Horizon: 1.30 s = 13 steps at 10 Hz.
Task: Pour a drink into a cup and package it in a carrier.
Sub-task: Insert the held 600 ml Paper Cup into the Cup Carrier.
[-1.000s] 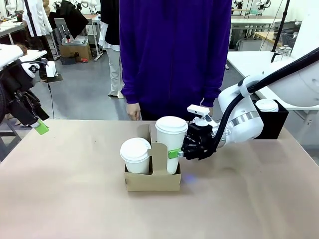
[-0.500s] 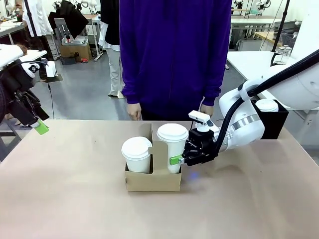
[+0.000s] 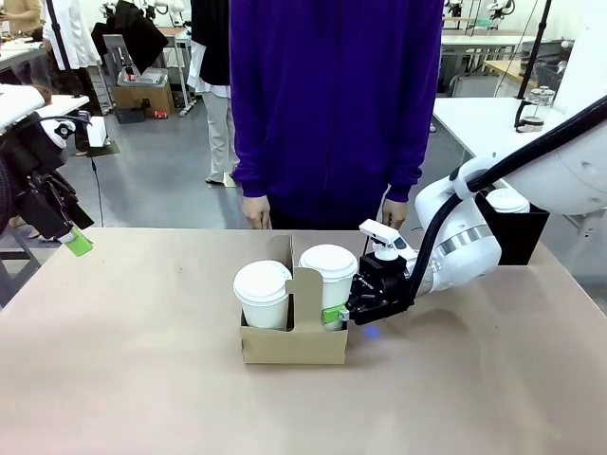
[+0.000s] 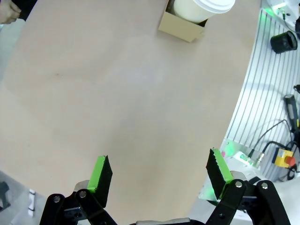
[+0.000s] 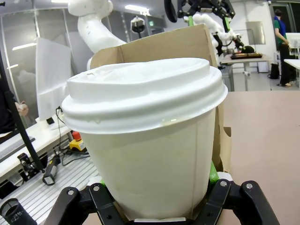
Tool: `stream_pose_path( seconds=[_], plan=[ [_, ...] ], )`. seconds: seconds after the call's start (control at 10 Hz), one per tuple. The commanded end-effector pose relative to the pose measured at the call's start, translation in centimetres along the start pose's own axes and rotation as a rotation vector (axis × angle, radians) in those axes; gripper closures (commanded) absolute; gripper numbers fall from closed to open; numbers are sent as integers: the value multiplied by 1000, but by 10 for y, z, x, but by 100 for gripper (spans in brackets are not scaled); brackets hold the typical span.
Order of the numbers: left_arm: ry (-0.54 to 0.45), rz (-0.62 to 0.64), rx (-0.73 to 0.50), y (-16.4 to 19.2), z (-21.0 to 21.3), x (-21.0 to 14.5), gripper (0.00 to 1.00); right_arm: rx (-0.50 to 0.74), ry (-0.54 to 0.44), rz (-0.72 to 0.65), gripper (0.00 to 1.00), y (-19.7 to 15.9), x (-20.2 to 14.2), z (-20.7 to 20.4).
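The right gripper (image 3: pixel 340 314) pinches a white lidded paper cup (image 3: pixel 328 275), seating it in the brown cardboard two-pocket carrier (image 3: pixel 294 343). The left gripper (image 4: pixel 159 176) hangs spread and empty, well apart.

A person in a purple top (image 3: pixel 332 95) stands behind the tan table (image 3: pixel 142 379), beside a black box (image 3: pixel 526 232).

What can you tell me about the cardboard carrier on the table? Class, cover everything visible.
The carrier is plain brown cardboard with two pockets and a tall centre handle tab. It sits upright and flat on the table. Each pocket holds a white lidded cup; the right end effector grips the right-hand cup.
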State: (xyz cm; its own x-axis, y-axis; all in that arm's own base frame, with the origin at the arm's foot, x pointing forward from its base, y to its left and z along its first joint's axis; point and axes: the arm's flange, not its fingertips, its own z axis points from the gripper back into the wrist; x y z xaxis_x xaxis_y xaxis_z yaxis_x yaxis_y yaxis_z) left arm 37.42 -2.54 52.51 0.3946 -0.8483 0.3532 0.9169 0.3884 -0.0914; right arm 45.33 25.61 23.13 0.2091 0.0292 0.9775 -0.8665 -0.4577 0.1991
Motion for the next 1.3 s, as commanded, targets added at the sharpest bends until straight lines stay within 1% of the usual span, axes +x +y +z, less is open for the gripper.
stream_pose_path(
  seconds=[0.0,0.2,0.3,0.8,1.2],
  plan=[
    [-10,15,-3,-1,2,2,0,12,32,29,20,5,-4,0],
    [-10,15,-3,-1,2,2,0,-11,55,40,20,4,-6,3],
    [-10,15,-3,-1,2,2,0,-21,82,42,0,7,-5,2],
    [-10,15,-3,-1,2,2,0,-95,125,52,0,29,10,22],
    [-10,15,-3,-1,2,2,0,-223,168,66,0,55,25,47]
  ],
)
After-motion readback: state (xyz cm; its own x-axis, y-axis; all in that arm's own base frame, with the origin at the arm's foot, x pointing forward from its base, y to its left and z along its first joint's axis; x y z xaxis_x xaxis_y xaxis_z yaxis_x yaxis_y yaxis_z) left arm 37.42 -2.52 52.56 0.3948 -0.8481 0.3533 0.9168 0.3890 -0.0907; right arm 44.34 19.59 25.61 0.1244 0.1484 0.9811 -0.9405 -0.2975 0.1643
